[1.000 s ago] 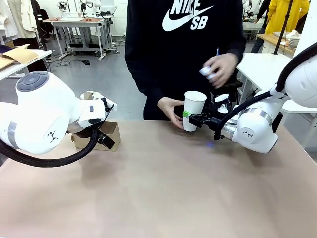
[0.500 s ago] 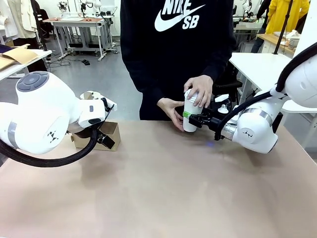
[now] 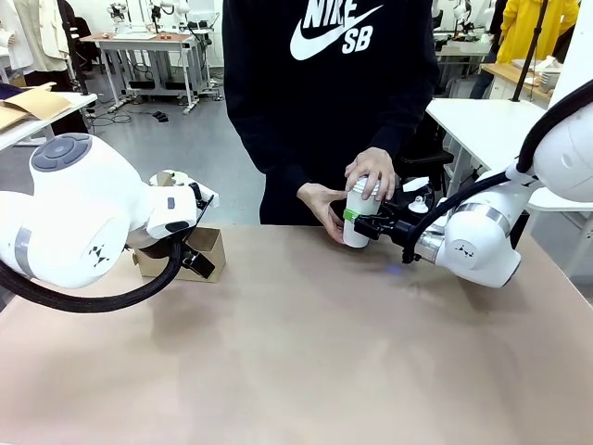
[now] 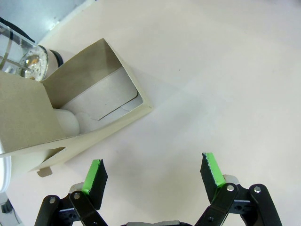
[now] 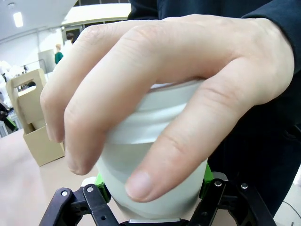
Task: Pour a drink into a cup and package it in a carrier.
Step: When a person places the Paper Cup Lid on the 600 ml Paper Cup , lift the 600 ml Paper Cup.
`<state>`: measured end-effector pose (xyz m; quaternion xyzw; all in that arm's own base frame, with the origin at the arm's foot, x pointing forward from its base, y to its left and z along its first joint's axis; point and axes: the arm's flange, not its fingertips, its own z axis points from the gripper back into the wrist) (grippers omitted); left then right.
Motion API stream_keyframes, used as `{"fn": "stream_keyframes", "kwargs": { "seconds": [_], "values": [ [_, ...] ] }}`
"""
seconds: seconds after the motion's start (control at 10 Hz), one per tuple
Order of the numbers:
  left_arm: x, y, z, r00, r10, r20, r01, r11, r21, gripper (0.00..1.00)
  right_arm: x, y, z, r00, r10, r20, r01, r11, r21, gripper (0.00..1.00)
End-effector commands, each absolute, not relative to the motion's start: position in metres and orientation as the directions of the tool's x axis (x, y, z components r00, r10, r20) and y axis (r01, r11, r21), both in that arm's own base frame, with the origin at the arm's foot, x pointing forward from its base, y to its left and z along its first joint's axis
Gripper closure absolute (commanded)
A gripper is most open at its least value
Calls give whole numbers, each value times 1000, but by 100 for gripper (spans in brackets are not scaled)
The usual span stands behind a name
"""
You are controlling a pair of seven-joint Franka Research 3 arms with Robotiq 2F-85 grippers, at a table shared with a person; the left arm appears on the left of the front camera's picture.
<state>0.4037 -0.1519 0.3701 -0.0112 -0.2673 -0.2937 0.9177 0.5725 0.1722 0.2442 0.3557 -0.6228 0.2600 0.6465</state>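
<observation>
Steadying the cup (image 3: 355, 225) is the right pincer's (image 3: 365, 226) whole job at this step, as I judge it: its green pads are clenched on the cup's lower wall at the far middle of the counter (image 3: 306, 352), while the person works on top. One hand (image 3: 371, 173) lies spread over the cup's mouth, pressing on what looks like a white plastic lid (image 5: 167, 96); the other hand (image 3: 320, 206) braces the cup's left side. To do this well the right pincer should hold firm and level, not squeezing harder, since a paper wall can buckle and spoil the lid's seat, and not yielding downward or sideways under the push. Any tilt risks a spill.

What the cup holds is hidden by the lid and fingers, so its fill cannot be told.

At the far left of the counter stands the brown cardboard carrier (image 4: 101, 101). The left pincer (image 4: 153, 174) hangs released just above and beside it, jaws wide, grasping nothing. One compartment lies bare cardboard; a white rounded thing (image 4: 67, 123) shows partly under the handle panel, and which compartment it sits in I cannot tell. Beyond the carrier is a clear glass carafe (image 4: 19, 61) with metal bands; its level cannot be told.
</observation>
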Motion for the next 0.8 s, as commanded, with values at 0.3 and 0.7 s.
{"fn": "stream_keyframes", "kwargs": {
  "seconds": [0.3, 0.7],
  "values": [
    [404, -152, 370, 684, -533, 498, 546, 827, 135, 0, 571, 177, 252, 78, -105, 991, -785, 606, 126, 20],
    [404, -152, 370, 684, -533, 498, 546, 827, 135, 0, 571, 177, 252, 78, -105, 991, -785, 606, 126, 20]
  ]
}}
